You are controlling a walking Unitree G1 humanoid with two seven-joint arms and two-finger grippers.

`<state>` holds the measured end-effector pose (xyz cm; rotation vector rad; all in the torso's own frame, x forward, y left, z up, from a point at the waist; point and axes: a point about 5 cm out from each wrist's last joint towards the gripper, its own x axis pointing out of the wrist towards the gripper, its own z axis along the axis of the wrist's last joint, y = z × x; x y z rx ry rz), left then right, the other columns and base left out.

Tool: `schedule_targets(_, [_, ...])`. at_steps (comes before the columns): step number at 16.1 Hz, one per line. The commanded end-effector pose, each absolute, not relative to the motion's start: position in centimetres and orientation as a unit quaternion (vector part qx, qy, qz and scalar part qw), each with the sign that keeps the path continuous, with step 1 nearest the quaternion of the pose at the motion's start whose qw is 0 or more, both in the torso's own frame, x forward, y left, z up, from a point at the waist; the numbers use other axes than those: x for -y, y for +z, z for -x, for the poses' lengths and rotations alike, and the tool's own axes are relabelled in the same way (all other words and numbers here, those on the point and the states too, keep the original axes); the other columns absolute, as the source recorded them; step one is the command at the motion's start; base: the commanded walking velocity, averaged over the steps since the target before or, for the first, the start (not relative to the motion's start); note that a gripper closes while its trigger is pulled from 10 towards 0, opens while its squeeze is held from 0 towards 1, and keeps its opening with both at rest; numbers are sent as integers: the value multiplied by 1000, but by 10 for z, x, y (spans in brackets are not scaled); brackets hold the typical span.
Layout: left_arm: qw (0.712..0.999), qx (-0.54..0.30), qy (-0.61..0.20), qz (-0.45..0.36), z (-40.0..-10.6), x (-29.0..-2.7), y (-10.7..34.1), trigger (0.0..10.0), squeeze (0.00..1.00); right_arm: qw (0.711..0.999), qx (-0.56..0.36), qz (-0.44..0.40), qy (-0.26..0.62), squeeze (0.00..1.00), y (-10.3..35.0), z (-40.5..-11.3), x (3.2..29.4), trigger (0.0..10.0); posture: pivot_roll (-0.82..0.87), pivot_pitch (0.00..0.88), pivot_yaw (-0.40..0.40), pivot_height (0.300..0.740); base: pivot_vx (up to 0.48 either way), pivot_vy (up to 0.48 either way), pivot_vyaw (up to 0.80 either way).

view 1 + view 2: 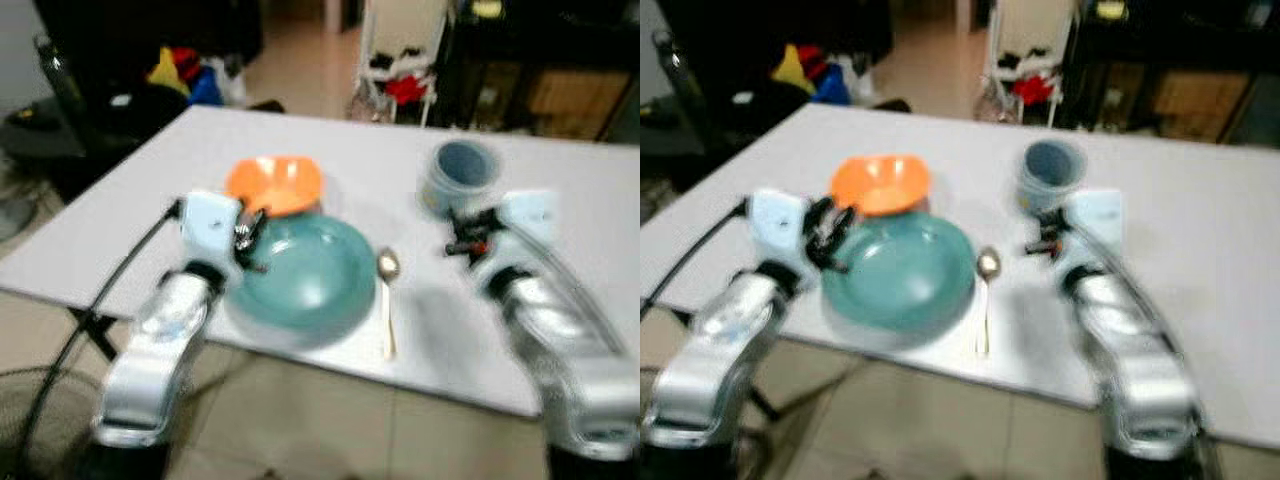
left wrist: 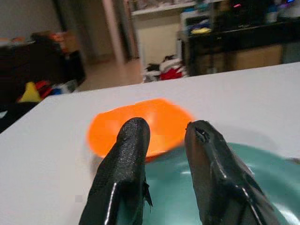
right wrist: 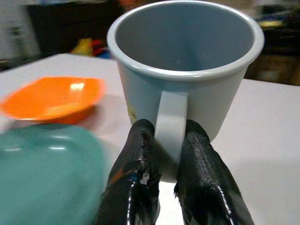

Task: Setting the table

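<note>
right end effector (image 3: 166, 180) clenched on mug (image 3: 187, 70) handle | mug right of plate (image 1: 300, 272) | rigid, light, slippery | left end effector (image 2: 166, 159) released over plate

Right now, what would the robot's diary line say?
right gripper: shut on mug handle | mug: held above table | left gripper: open, over teal plate

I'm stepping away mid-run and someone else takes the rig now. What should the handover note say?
Right gripper: shut on the handle of the grey mug, which is held upright above the white table.
Left gripper: open, empty, over the near rim of the teal plate.
Orange bowl sits just behind the plate; spoon lies beside the plate, on the mug's side.
Done: plate, bowl and spoon laid.
Left: probably place the mug and release.
</note>
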<state>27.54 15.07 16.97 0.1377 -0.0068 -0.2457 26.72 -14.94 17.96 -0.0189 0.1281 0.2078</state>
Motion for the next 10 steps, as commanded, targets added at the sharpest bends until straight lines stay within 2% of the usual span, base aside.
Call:
schedule_targets(1, [989,12,-127,-68,-276,-147,173,10000,0,994,-54,16,89,0,185,-268,158,10000,67,0,36,740,412,0,0])
schedule_targets(7, [988,16,-133,-81,-278,-147,176,10000,0,987,-67,27,141,0,181,-280,151,10000,75,0,31,740,402,0,0])
schedule_targets(10, [977,18,-183,-109,-282,-148,182,10000,0,977,-69,30,200,0,176,-300,155,10000,76,0,35,740,0,0,0])
